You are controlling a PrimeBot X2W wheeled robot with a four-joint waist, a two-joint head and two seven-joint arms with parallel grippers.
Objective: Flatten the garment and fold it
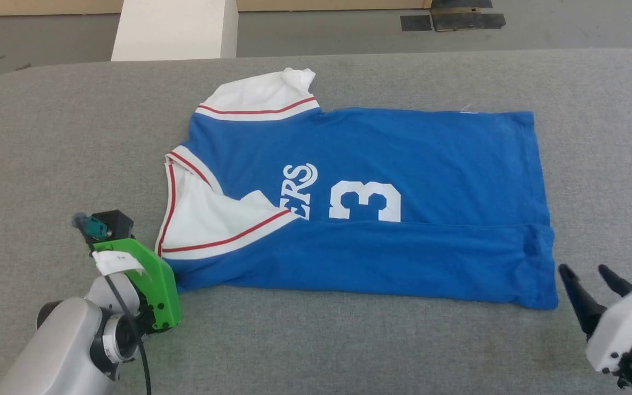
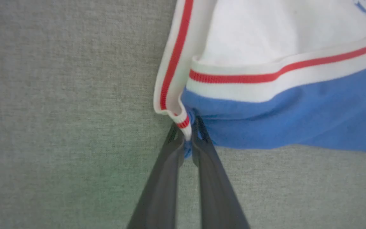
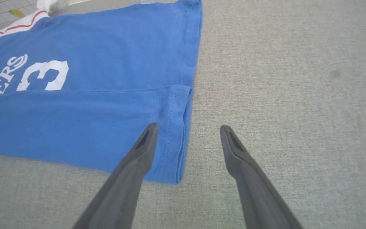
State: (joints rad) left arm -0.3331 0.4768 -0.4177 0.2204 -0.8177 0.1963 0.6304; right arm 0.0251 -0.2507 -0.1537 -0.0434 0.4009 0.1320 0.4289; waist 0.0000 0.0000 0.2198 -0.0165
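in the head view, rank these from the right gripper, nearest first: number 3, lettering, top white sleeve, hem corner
1. hem corner, just left of the right gripper
2. number 3, middle of the jersey
3. lettering, just left of the 3
4. top white sleeve, far upper left

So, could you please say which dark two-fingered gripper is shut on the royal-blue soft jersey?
The left gripper, pinching the jersey at its red-striped white trim; the right gripper stands open.
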